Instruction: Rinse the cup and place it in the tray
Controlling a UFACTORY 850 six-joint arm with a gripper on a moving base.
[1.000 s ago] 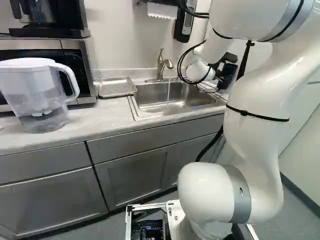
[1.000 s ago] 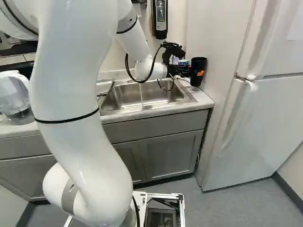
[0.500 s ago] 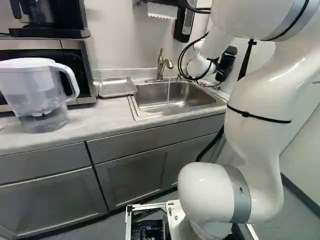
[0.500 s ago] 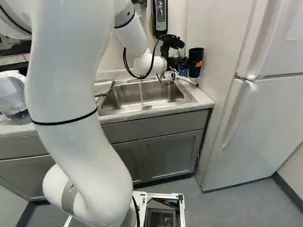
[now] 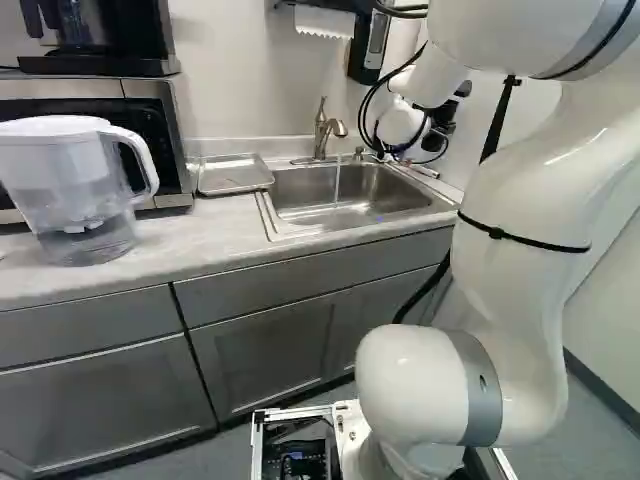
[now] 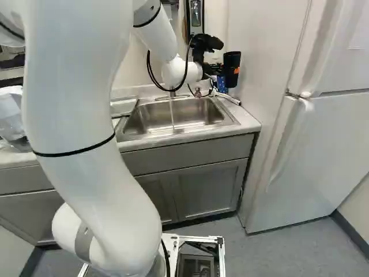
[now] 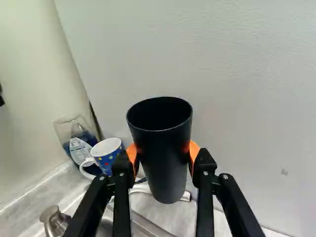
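Left of the sink [image 5: 395, 186] in the left base view, the tray [image 5: 235, 177] lies on the surface [image 5: 185, 225] with no cup on it, so placing remains to be done. At the sink's back edge the faucet [image 5: 322, 132] is on, a thin stream [image 5: 337, 184] falling into the basin. Near the sink's far right corner stands a dotted mug [image 7: 110, 157]. Just beyond that corner, the claw [image 7: 163, 153] pinches the black cup [image 7: 166, 170] upright, well off the stream. Whether it has been rinsed I can't tell; if not, that comes first, then the tray.
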